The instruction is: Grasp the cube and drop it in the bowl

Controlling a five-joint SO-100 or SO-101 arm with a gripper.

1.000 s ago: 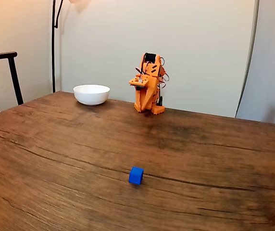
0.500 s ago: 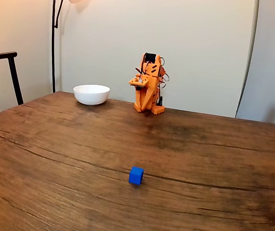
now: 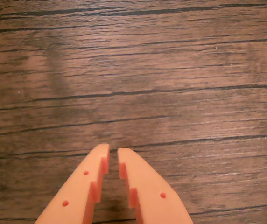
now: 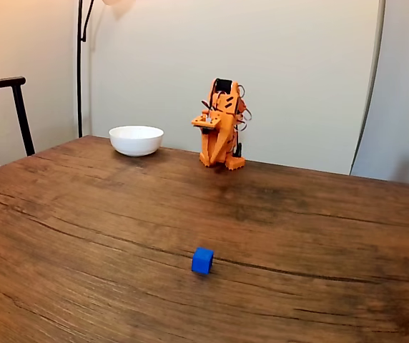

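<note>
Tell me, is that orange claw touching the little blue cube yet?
Apart. The fixed view shows the cube alone on the table, far from the folded arm; the gripper has bare wood beneath.

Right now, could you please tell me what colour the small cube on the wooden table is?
Bright blue; the small matte cube shows best in the fixed view.

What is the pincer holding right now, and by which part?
Nothing. The pincer is nearly shut with only bare table beneath; the cube sits untouched, far from the arm.
</note>
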